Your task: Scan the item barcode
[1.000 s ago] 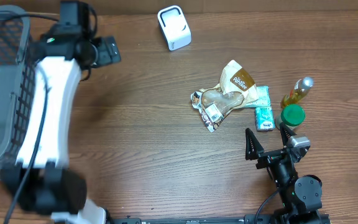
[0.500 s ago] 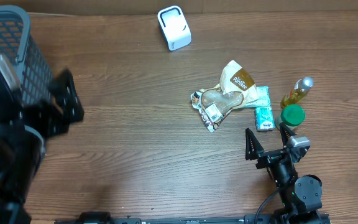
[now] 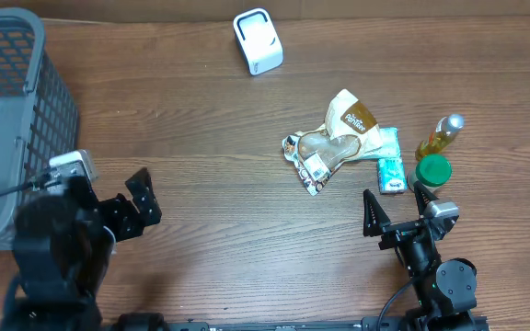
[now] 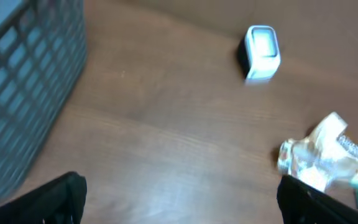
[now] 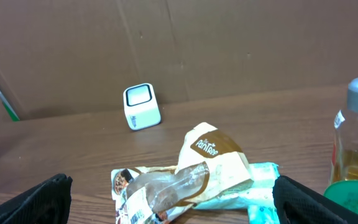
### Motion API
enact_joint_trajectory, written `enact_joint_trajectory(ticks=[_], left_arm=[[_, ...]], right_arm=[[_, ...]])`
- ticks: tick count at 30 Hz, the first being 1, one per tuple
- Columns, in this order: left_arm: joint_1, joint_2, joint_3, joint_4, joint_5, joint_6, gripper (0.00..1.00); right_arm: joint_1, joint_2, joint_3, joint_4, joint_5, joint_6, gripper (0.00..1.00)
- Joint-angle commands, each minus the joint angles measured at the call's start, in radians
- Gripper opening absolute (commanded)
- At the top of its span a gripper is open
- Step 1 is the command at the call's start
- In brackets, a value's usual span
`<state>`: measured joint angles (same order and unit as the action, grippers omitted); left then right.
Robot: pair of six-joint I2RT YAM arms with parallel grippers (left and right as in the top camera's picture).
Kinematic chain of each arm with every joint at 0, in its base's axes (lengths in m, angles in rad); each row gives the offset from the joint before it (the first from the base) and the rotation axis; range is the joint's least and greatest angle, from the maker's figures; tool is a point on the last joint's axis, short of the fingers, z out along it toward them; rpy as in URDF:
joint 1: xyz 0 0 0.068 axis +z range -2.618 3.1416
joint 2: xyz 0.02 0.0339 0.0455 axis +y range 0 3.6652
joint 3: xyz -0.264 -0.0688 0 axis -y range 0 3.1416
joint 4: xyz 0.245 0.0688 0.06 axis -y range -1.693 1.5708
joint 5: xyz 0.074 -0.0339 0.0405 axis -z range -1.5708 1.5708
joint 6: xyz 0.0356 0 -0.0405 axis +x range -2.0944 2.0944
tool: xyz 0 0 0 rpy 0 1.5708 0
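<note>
Left gripper (image 3: 139, 204) and right gripper (image 3: 397, 210) both wide open, empty. I'd pinch the snack bag (image 3: 325, 152) by an edge, barcode uncovered, facing the scanner (image 3: 258, 40).

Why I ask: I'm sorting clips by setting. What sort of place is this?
Probably a mock shop checkout on a lab bench: a small white scanner, a grey shopping basket and snack packets share a wooden table.

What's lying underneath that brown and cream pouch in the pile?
A teal packet sticks out from under the brown and cream pouch on its right side. How far it runs beneath is covered, and so is anything else that may lie below.
</note>
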<state>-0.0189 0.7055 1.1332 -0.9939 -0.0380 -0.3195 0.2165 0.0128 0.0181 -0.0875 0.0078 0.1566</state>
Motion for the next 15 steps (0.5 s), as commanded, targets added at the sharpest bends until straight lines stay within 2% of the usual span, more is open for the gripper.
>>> enact_joint_trajectory(ticks=[1, 5, 8, 15], left_arm=[[-0.001, -0.151, -0.152, 0.220, 0.009, 0.023, 1.00], [-0.001, -0.351, -0.310, 0.529, 0.009, 0.107, 1.00], [-0.001, -0.470, -0.393, 0.645, 0.008, 0.140, 0.99], [-0.001, -0.696, -0.560, 0.790, 0.009, 0.148, 0.99]], right_arm=[[-0.005, -0.009, -0.010, 0.006, 0.009, 0.004, 1.00], [-0.005, -0.009, -0.010, 0.006, 0.009, 0.004, 1.00], [-0.005, -0.009, -0.010, 0.006, 0.009, 0.004, 1.00], [-0.005, -0.009, -0.010, 0.006, 0.009, 0.004, 1.00]])
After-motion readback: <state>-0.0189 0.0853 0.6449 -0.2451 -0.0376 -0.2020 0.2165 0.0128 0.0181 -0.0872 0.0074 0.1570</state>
